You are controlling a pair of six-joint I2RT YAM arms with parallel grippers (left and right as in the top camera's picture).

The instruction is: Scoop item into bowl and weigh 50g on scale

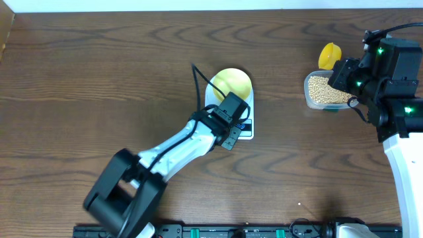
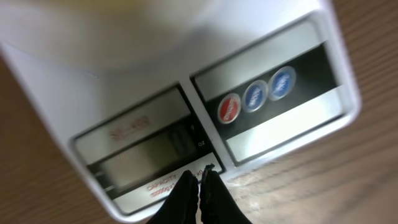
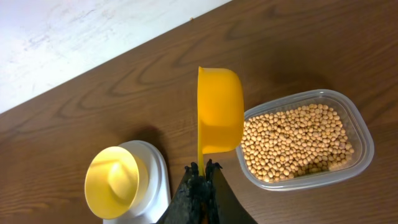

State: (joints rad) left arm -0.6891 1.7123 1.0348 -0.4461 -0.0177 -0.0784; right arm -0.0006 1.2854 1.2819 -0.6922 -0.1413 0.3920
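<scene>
One scoop [image 1: 328, 54] clamped by right gripper [image 3: 202, 177] at 12 o'clock of beans [image 1: 324, 90], likely for dipping; left gripper [image 2: 199, 183] pinched empty, aimed at scale [image 2: 124, 93] front, likely for button press.

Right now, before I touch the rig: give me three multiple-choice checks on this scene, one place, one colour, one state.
1. Relative to the scale, the bowl is: A on it; B left of it; C behind it.
2. The scale's buttons are: A three green; B two black; C one red, two blue.
3. The right gripper and the scoop: A open, apart from it; B shut on its handle; C open around its cup.

1 A: the overhead view shows it on the platform.
2 C: the left wrist view shows all three.
3 B: the right wrist view shows the fingers pinching the handle.
</scene>
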